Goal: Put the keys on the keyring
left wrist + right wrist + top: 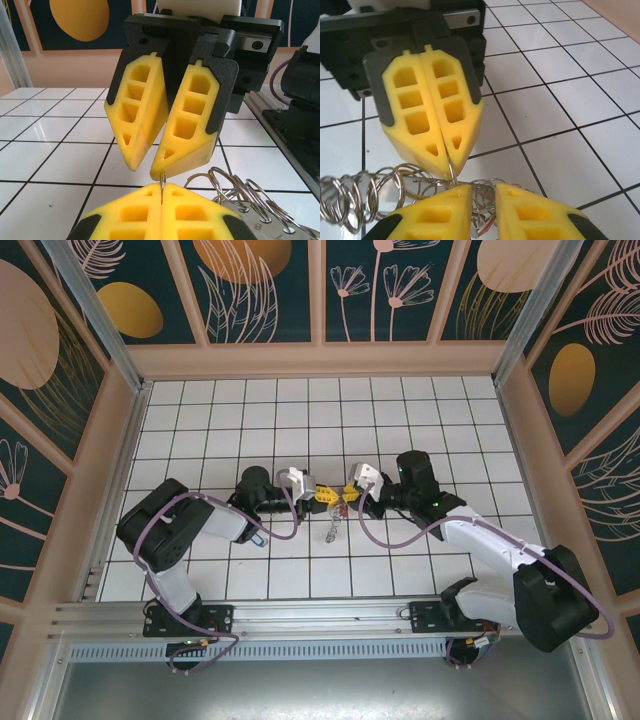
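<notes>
We had both arms meeting mid-tabletop (pixel 420 400). Left gripper (pixel 162 190): fingers fully closed, pinching a thin wire of the keyring (pixel 365 192), whose silver loops bunched just beside the tips. Right gripper (pixel 484 191): fingers slightly apart, facing the left ones tip to tip. We couldn't tell if they touched anything. Keys (pixel 333 525): small cluster just below the meeting point, too small to read. Our call: ring was held, threading looked in progress, no key confirmed on yet.
</notes>
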Motion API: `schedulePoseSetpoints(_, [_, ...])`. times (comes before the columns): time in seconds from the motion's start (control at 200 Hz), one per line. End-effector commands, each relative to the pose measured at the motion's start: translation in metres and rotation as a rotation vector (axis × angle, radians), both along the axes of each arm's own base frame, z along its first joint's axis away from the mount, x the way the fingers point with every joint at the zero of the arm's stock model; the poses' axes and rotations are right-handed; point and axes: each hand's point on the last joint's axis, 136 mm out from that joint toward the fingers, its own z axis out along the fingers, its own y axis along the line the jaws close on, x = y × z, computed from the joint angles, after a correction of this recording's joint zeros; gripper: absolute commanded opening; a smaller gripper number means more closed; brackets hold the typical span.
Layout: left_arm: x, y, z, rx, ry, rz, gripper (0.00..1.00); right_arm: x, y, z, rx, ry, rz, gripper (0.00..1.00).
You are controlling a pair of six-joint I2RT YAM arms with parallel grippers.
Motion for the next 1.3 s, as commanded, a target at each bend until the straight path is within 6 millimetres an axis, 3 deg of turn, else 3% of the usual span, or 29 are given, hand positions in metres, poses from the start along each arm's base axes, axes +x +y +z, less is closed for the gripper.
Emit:
schedulePoseSetpoints(0.0, [-0.005, -0.003, 0.019, -0.031, -0.068, -0.039, 0.00, -0.014, 0.007, 0.007, 0.009, -0.054, 0.112, 0.21])
schedulePoseSetpoints(0.28, [-0.003, -0.003, 0.021, -0.031, -0.076, -0.022, 0.00, -0.017, 0.003, -0.001, -0.026, -0.026, 0.107, 0.22])
schedulePoseSetpoints(0.45, [-0.003, -0.002, 0.021, -0.028, -0.074, -0.021, 0.00, -0.020, 0.000, 0.007, -0.002, -0.046, 0.097, 0.24])
schedulePoseSetpoints(0.761, [-0.003, -0.002, 0.021, -0.027, -0.069, -0.021, 0.00, -0.025, 0.005, -0.001, -0.007, -0.003, 0.128, 0.25])
schedulePoseSetpoints(0.926, [-0.003, -0.003, 0.024, -0.033, -0.074, -0.028, 0.00, -0.018, 0.008, 0.002, 0.010, -0.020, 0.110, 0.25])
schedulePoseSetpoints(1.176, [-0.003, -0.004, 0.025, -0.033, -0.069, -0.032, 0.00, -0.012, 0.010, -0.005, -0.006, -0.002, 0.105, 0.15])
schedulePoseSetpoints(1.231, [-0.002, -0.004, 0.024, -0.030, -0.071, -0.032, 0.00, -0.012, 0.011, -0.003, -0.001, -0.008, 0.104, 0.06])
schedulePoseSetpoints(1.296, [-0.002, -0.004, 0.022, -0.023, -0.068, -0.030, 0.00, -0.011, 0.011, 0.000, 0.001, -0.017, 0.101, 0.02])
